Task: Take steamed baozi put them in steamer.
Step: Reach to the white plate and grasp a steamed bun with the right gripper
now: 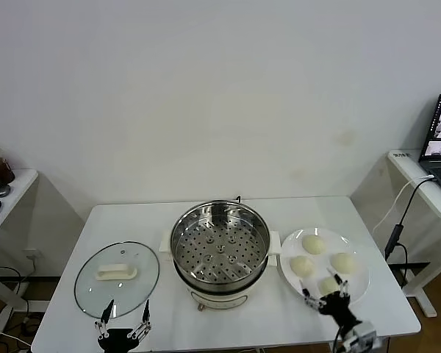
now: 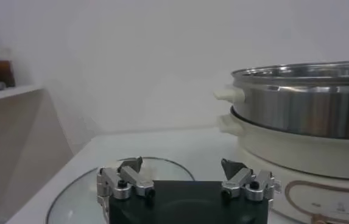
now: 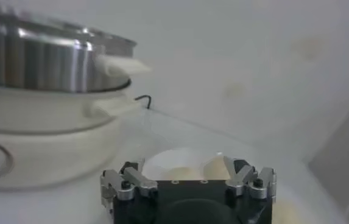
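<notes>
Steel steamer (image 1: 220, 246) sits empty mid-table, four baozi (image 1: 323, 265) on plate (image 1: 359, 285) at its 3 o'clock; right gripper (image 1: 325, 296), fingers wide apart and holding nothing, hangs at the plate's 6 o'clock edge, presumably lined up for the nearest bun; left gripper (image 1: 123, 322) idle, equally spread, by lid (image 1: 117, 277).

Four pale baozi (image 1: 314, 244) (plated) beside open steel steamer (image 1: 220, 247)

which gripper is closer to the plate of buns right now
Right. The right gripper hovers open at the near rim of the plate, by the nearest bun. The left gripper sits open left of the steamer, by the glass lid.
</notes>
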`<state>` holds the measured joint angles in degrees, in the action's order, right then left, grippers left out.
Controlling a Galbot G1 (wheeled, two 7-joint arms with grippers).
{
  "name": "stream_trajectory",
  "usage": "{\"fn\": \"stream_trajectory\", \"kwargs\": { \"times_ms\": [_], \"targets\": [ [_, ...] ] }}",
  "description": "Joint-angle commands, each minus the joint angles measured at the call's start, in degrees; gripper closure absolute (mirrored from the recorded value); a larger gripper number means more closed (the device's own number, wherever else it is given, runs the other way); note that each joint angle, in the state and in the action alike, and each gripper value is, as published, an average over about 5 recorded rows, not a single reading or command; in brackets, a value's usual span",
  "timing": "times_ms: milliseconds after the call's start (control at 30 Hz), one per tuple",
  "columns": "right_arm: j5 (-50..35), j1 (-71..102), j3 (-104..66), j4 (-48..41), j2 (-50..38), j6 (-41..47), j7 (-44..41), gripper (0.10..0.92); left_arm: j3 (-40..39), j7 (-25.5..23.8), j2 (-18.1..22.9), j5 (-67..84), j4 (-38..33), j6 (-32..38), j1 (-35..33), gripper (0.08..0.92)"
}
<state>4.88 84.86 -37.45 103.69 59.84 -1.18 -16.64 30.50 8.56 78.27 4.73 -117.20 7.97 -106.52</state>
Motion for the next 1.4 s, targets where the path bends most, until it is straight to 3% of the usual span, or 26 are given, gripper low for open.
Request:
{"fn": "stream_trajectory", "kwargs": {
  "times_ms": [33,300,733,1033,1400],
  "targets": [
    [13.6,-11.6,-0.6,-5.7,-15.3,1.8,-9.9,0.203,1.0,-0.9,-0.1,-1.8,1.4,1.0,1.7,0.177],
    [18.7,-33.2,15.2,-16.1,-25.2,1.8,-26.0,0.203,2.5,-0.8,0.2,-2.5,2.1,2.1,2.2,0.177],
    [18.6,-68.0,51.3,-36.4,-21.7,-0.6,-49.1,0.203,4.2,-0.6,0.7,-2.7,1.9,3.1,2.0,0.177],
    [17.8,-75.5,61.6,-46.5,-14.2,-2.3,-49.5,0.203,5.3,-0.6,1.1,-3.5,2.1,4.0,1.8,0.177],
    [20.5,-77.5,64.9,-52.3,-7.7,-3.3,-46.7,0.203,6.3,-0.7,1.3,-4.7,2.6,4.9,2.1,0.177]
  ]
}}
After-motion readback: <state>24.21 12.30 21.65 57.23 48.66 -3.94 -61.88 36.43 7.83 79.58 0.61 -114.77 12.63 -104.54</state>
